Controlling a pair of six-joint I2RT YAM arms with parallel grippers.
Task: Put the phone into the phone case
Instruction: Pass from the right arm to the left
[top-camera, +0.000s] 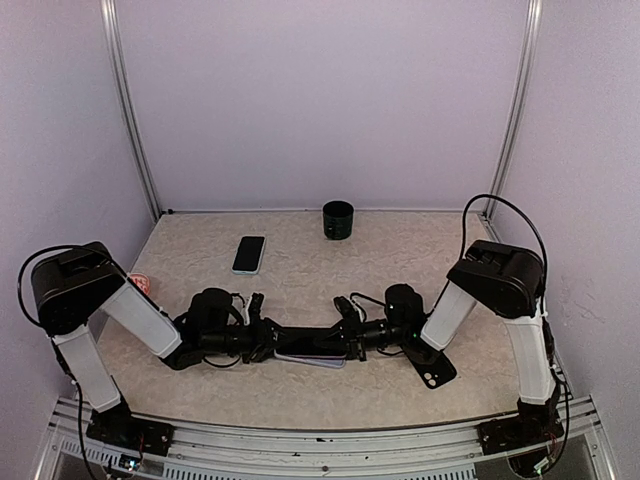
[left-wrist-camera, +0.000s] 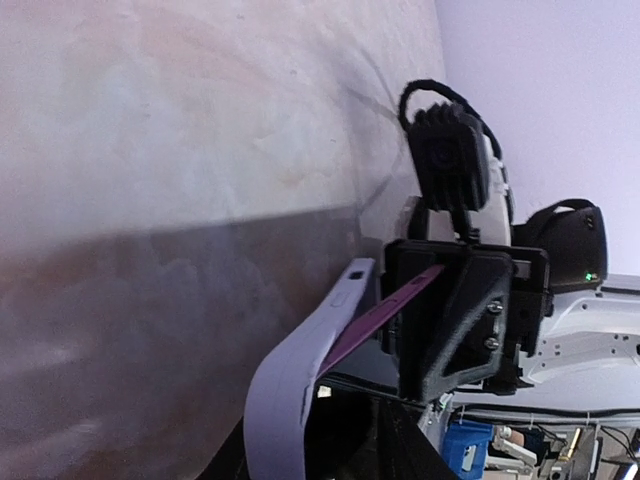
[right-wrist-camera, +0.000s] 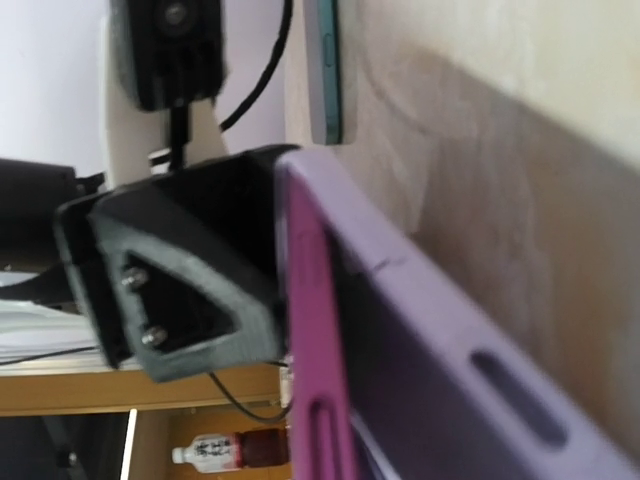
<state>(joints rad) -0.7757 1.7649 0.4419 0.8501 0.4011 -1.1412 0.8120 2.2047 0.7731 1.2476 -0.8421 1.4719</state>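
Right pincer clamped, left still closing. Left pincer (top-camera: 262, 338) closes on lavender phone case (top-camera: 312, 358), toward 6 o'clock on the counter (top-camera: 300, 290). Magenta phone (left-wrist-camera: 365, 322) looks half-seated, thin edge showing past case wall. Right pincer (top-camera: 350, 333) grips phone's 3 o'clock end.

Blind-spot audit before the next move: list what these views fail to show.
Left pincer and right pincer: open or shut unclear, dark on dark in the top view.
Lavender case: whether the magenta phone is seated, hidden by both pincers.
Red object: top view, mostly behind left arm.
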